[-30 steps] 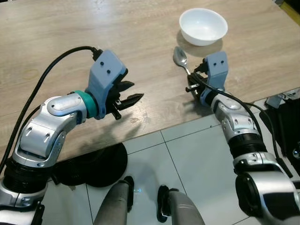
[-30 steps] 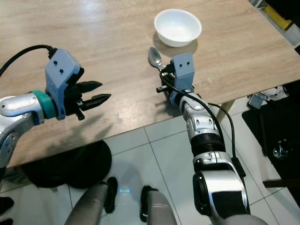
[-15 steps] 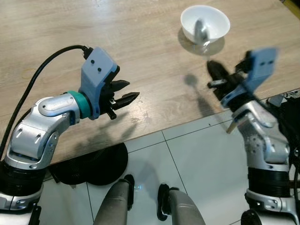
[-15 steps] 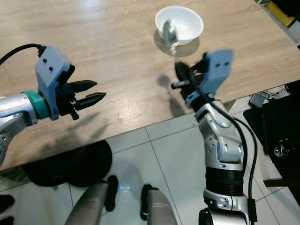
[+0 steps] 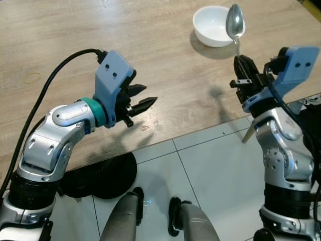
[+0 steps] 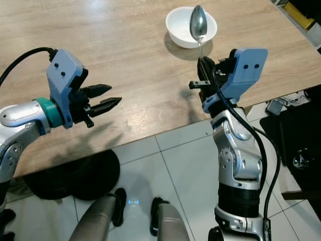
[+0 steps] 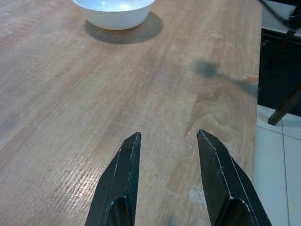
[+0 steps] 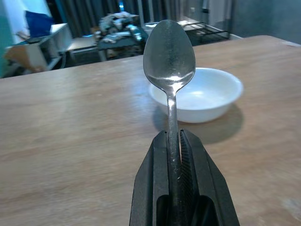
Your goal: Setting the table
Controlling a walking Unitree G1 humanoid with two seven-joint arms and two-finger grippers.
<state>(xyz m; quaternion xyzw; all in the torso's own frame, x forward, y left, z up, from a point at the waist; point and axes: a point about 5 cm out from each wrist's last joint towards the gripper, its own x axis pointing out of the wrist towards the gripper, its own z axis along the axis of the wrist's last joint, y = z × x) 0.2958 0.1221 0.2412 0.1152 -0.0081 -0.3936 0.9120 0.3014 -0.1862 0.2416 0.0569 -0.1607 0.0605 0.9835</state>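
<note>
Right gripper [image 6: 204, 68] is clamping a metal spoon [image 6: 198, 24] by its handle, holding it raised above the wooden worktop [image 5: 100, 30] near the front edge, bowl end pointing up and away. White bowl [image 5: 216, 25] is sitting on the worktop beyond the spoon, not touching it. Left gripper [image 5: 141, 99] is hovering over the worktop on the robot's left, fingers [image 7: 123, 174] parted with nothing between them, well apart from the bowl. Tiled floor [image 5: 200, 170] is showing below the worktop edge.
</note>
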